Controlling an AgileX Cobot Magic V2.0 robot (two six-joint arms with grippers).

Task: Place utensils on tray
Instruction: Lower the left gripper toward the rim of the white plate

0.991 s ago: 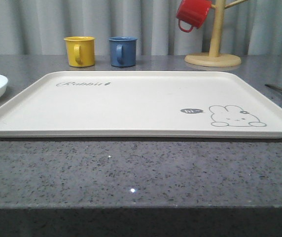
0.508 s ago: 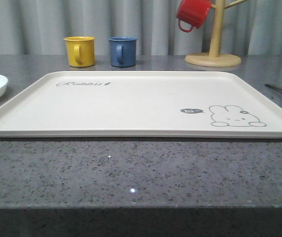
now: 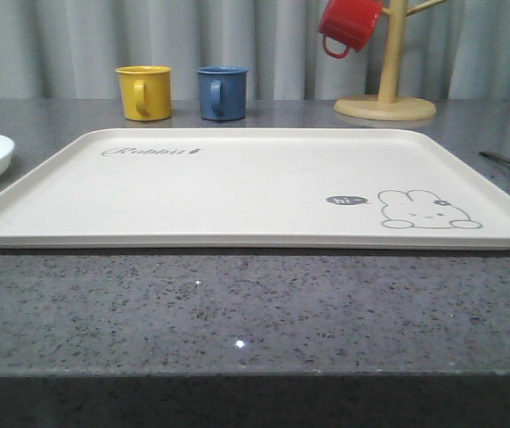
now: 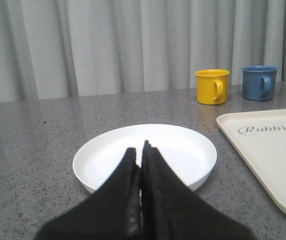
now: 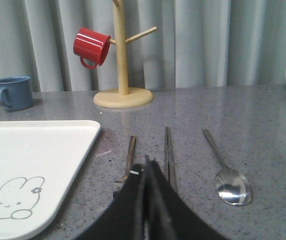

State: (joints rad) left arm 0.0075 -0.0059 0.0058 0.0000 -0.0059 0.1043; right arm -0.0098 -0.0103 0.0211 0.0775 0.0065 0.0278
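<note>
No change from the frames a second and half a second back: front view identical, tray (image 3: 255, 183) in the same spot, nothing shifted. Tray lies flat on the grey speckled counter (image 3: 255, 312), bare, its near rim set back from the counter's front edge with an open strip of stone before it. White plate (image 4: 145, 157) just beside the tray's left end, not touching. Yellow mug (image 3: 144, 92) and blue mug (image 3: 222, 92) stand behind the tray's far rim, apart from it; red mug (image 3: 349, 24) hangs on the wooden mug tree (image 3: 386, 80) behind the right far corner. Utensils on the counter to the right of the tray, off it: fork (image 5: 126, 167), long flat piece (image 5: 169, 157), spoon (image 5: 228, 172), lying roughly parallel with gaps between. Left gripper (image 4: 141, 150) above the plate's near side, fingers pressed together. Right gripper (image 5: 146, 167) over the fork and flat piece, fingers pressed together, holding nothing.
</note>
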